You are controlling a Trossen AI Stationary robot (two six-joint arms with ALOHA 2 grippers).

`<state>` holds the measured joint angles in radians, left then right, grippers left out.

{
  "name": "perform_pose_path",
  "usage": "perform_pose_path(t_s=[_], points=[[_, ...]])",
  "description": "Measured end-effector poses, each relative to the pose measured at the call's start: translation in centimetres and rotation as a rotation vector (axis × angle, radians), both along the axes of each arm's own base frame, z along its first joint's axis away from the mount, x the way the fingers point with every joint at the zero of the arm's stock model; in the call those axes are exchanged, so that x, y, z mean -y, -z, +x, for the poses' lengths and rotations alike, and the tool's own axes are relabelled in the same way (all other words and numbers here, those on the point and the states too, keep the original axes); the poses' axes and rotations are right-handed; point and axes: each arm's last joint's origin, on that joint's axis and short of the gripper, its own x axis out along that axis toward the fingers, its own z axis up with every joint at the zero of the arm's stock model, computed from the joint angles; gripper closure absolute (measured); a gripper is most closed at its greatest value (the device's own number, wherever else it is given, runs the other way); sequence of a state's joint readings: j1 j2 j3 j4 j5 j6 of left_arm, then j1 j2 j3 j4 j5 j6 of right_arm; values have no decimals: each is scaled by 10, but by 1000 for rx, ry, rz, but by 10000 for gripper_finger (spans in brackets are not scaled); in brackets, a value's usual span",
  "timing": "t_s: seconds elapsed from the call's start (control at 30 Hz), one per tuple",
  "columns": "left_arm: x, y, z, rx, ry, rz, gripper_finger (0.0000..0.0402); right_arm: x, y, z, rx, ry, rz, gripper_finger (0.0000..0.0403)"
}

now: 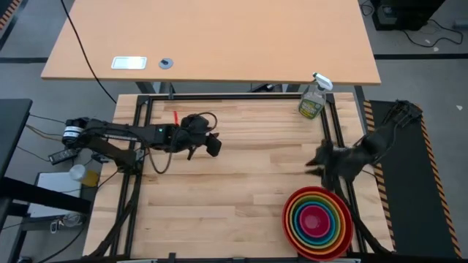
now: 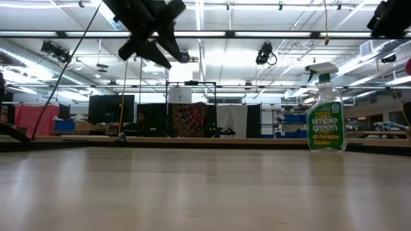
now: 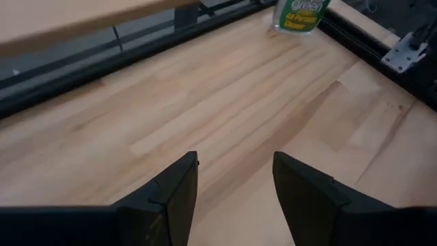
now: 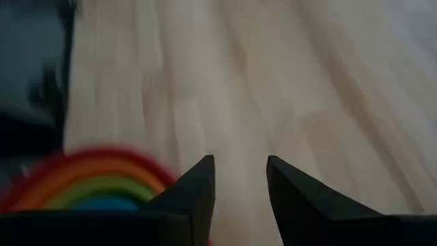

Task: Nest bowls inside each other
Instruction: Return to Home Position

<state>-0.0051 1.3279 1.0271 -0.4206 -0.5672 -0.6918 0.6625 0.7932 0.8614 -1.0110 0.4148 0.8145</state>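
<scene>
The bowls sit nested in one stack at the table's near right corner: red outermost, then orange, lime green and blue rings, magenta-pink in the middle. The stack's red and orange rims show in the right wrist view. My right gripper hangs open above the table, just beyond the stack toward the far side, with nothing between its fingers. My left gripper hovers open over the table's far left part, holding nothing.
A clear spray bottle with a green label stands upright at the table's far right corner. A black frame rail runs along the right edge. Bare wood lies between the two arms.
</scene>
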Motion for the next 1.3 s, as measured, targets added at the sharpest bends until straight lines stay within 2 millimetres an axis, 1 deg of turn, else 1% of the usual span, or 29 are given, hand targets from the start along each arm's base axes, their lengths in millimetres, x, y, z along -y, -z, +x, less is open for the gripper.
perform_pose_path(t_s=[0.07, 0.17, 0.23, 0.27, 0.37, 0.47, 0.57, 0.63, 0.83, 0.93, 1.03, 1.13, 1.3], points=[[-1, -10, -9, 19, 2, 10, 210, 15, -4, -10, 76, 71, 57, 267], [-8, -22, -26, 22, -5, 54, 213, 33, -1, -24, 185, 138, 138, 277], [-14, -22, -39, 41, -14, 70, 220, 42, 6, -32, 243, 177, 178, 285], [-17, -19, -45, 61, -15, 65, 225, 45, 11, -35, 264, 197, 190, 289], [-24, -5, -60, 211, 1, 18, 242, 52, 29, -38, 319, 249, 226, 301], [-26, 11, -73, 384, 3, -29, 259, 54, 42, -32, 408, 283, 283, 313], [-27, 26, -86, 481, -29, -64, 275, 56, 57, -25, 488, 327, 309, 320], [-29, 36, -95, 511, -63, -97, 284, 57, 67, -19, 538, 356, 323, 322], [-34, 64, -119, 576, -72, -282, 305, 63, 100, -7, 577, 387, 368, 323], [-34, 73, -128, 605, -88, -330, 319, 67, 112, -4, 585, 403, 380, 323], [-32, 80, -135, 626, -93, -343, 337, 71, 117, -3, 591, 415, 403, 323], [-29, 89, -141, 633, -90, -361, 356, 74, 117, -3, 590, 407, 401, 324], [-24, 110, -151, 643, -96, -429, 389, 79, 106, -8, 667, 400, 379, 324]])
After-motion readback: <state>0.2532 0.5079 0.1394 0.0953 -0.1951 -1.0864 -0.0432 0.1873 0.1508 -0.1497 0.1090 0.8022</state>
